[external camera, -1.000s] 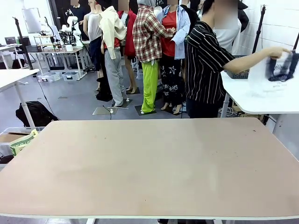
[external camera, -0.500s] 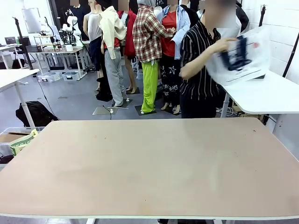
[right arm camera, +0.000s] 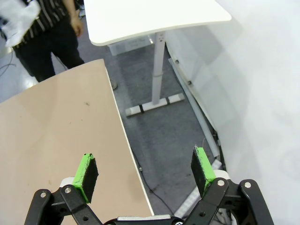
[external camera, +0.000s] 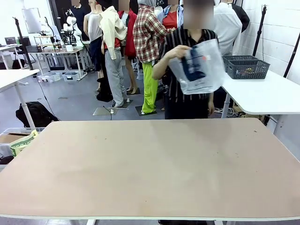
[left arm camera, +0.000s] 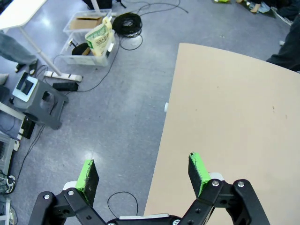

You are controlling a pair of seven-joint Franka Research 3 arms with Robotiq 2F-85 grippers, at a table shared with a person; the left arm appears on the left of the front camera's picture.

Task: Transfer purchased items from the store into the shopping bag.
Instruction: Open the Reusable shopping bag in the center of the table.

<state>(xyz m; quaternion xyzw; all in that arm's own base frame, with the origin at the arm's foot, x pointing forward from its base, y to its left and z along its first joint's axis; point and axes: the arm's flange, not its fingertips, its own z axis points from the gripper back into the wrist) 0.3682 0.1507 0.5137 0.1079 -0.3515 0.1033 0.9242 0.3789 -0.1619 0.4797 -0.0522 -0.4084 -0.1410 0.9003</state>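
A person in a striped shirt stands at the far side of the tan table (external camera: 150, 164) and holds up the shopping bag (external camera: 199, 68), a translucent white plastic bag with a dark patch showing on it. A corner of the bag (right arm camera: 14, 21) appears at the top left of the right wrist view. The purchased items are out of view. My left gripper (left arm camera: 144, 172) stands open above the table's left edge, nothing between its green pads. My right gripper (right arm camera: 145, 168) is open too, hanging over the table's right edge and the floor.
A dark lattice basket (external camera: 243, 66) sits on the white side table (external camera: 267, 96) at the right. Bins, a stool and cables (left arm camera: 89, 40) lie on the floor beyond the table's left edge. The side table's leg (right arm camera: 157, 75) stands off the right edge.
The person has turned from the white side table at the right and carried the bag leftward, now holding it up behind the tan table's far edge.
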